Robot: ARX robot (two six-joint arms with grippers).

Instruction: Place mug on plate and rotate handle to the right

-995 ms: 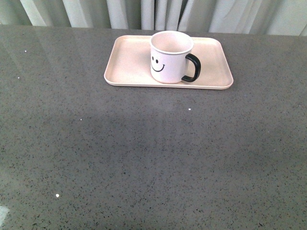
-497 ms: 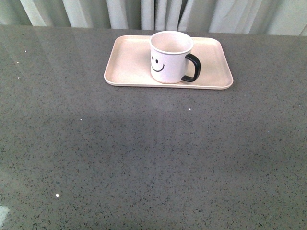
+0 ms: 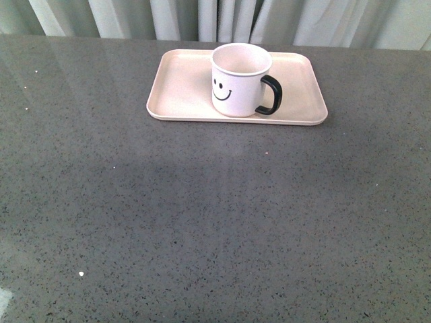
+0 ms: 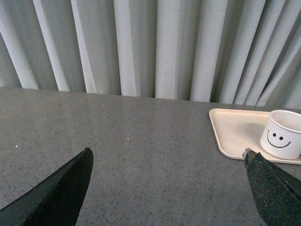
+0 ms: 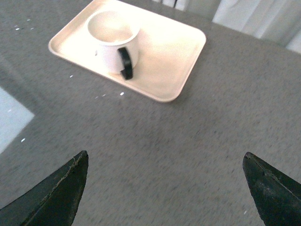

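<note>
Nearest stuff first: neither arm shows in the front view, only in the wrist cams. The left gripper (image 4: 169, 188) has its two dark fingertips spread wide apart with nothing between them, hanging over bare counter. Same for the right gripper (image 5: 164, 190): jaws wide apart, holding nothing, also above bare surface and well clear of the tray.

The grey speckled countertop (image 3: 202, 222) fills most of the front view, with a few tiny white specks on it. Out at 12 o'clock from the robot sits the pale pink plate (image 3: 182, 84), flat on the counter with its long side running 9 to 3. The white mug (image 3: 236, 94) stands upright on it, about mid-length and close to the 6 o'clock rim. Its black handle (image 3: 273, 94) sticks out at 3 o'clock, and the smiley face (image 3: 221, 91) looks toward roughly 7 o'clock. The mug looks empty inside.

Behind the counter's far edge hang pale pleated curtains (image 3: 202, 17).
</note>
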